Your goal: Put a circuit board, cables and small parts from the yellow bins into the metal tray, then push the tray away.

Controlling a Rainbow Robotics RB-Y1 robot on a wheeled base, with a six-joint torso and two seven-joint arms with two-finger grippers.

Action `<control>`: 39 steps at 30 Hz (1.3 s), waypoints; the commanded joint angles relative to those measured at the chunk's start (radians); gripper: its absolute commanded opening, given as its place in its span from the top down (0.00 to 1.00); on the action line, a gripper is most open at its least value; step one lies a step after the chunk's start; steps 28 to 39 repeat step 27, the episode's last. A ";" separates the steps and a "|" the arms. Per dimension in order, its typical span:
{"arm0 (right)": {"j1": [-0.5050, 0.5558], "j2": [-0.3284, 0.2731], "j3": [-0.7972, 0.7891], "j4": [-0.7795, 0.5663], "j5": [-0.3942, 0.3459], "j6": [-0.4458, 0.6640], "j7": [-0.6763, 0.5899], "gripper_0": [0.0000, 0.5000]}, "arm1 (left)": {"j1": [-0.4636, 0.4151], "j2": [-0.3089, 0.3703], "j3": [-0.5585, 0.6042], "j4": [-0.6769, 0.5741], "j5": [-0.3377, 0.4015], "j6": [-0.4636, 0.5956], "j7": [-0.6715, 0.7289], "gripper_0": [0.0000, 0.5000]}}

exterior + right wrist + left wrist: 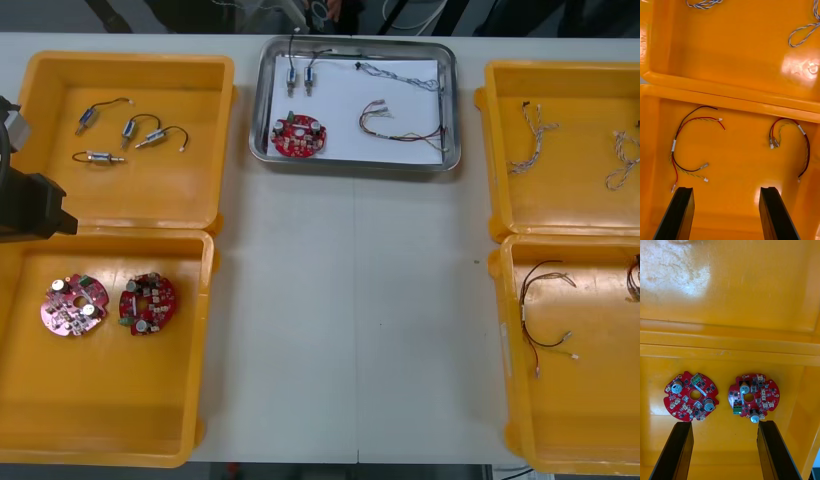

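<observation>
The metal tray [452,100], white inside, sits at the far middle of the table. It holds a red circuit board [298,135], two small metal parts [300,73], a twisted blue and white cable [400,72] and a red and yellow cable [400,126]. My left gripper [725,424] hangs open above the near left yellow bin [730,450], just short of two circuit boards [691,395] [753,397]. My right gripper [726,189] is open over the near right bin [741,202], with red and yellow cables [681,150] [801,146] beyond its fingers.
The far left bin [130,62] holds several small metal parts [140,132]. Twisted cables [530,135] lie in the far right bin [560,200]. My left arm [30,205] shows at the table's left edge. Bare table [350,320] lies between the bins.
</observation>
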 commanded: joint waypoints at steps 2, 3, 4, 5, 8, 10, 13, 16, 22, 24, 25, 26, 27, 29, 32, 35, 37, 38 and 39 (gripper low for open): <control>0.010 -0.030 -0.052 0.060 -0.007 0.003 0.001 0.00 | 0.014 0.046 0.032 -0.031 0.007 0.006 -0.075 0.00; 0.010 -0.029 -0.056 0.079 -0.007 0.003 0.004 0.00 | 0.014 0.046 0.032 -0.031 0.007 0.006 -0.075 0.00; 0.010 -0.029 -0.059 0.096 -0.007 0.003 0.005 0.00 | 0.014 0.046 0.032 -0.031 0.007 0.006 -0.075 0.00; 0.010 -0.029 -0.061 0.105 -0.007 0.003 0.007 0.00 | 0.014 0.046 0.032 -0.031 0.007 0.006 -0.075 0.00; 0.010 -0.029 -0.063 0.148 -0.009 0.003 0.013 0.00 | 0.014 0.046 0.032 -0.031 0.007 0.006 -0.075 0.00; 0.010 -0.030 -0.063 0.177 -0.009 0.003 0.018 0.00 | 0.014 0.046 0.032 -0.031 0.007 0.006 -0.075 0.00; 0.008 -0.030 -0.063 0.208 -0.010 0.003 0.022 0.00 | 0.014 0.046 0.032 -0.031 0.007 0.006 -0.075 0.00; 0.007 -0.030 -0.064 0.215 -0.015 0.003 0.019 0.00 | 0.014 0.046 0.032 -0.031 0.007 0.006 -0.075 0.00; 0.005 -0.029 -0.073 0.217 -0.024 0.003 0.013 0.00 | 0.014 0.046 0.032 -0.031 0.007 0.006 -0.075 0.00; 0.007 -0.029 -0.072 0.217 -0.028 0.003 0.008 0.00 | 0.014 0.046 0.032 -0.031 0.007 0.006 -0.075 0.00; 0.007 -0.027 -0.072 0.217 -0.030 0.003 0.007 0.00 | 0.014 0.046 0.032 -0.031 0.007 0.006 -0.075 0.00; 0.007 -0.027 -0.070 0.217 -0.032 0.003 0.007 0.00 | 0.014 0.046 0.032 -0.031 0.007 0.006 -0.075 0.00; 0.007 -0.029 -0.069 0.215 -0.032 0.003 0.007 0.00 | 0.014 0.046 0.032 -0.031 0.007 0.006 -0.075 0.00; 0.007 -0.029 -0.069 0.215 -0.032 0.003 0.007 0.00 | 0.014 0.046 0.032 -0.031 0.007 0.006 -0.075 0.00; 0.007 -0.029 -0.069 0.215 -0.032 0.003 0.007 0.00 | 0.014 0.046 0.032 -0.031 0.007 0.006 -0.075 0.00; 0.007 -0.029 -0.069 0.215 -0.032 0.003 0.007 0.00 | 0.014 0.046 0.032 -0.031 0.007 0.006 -0.075 0.00; 0.007 -0.029 -0.069 0.215 -0.032 0.003 0.007 0.00 | 0.014 0.046 0.032 -0.031 0.007 0.006 -0.075 0.00; 0.007 -0.029 -0.069 0.215 -0.032 0.003 0.007 0.00 | 0.014 0.046 0.032 -0.031 0.007 0.006 -0.075 0.00; 0.007 -0.029 -0.069 0.215 -0.032 0.003 0.007 0.00 | 0.014 0.046 0.032 -0.031 0.007 0.006 -0.075 0.00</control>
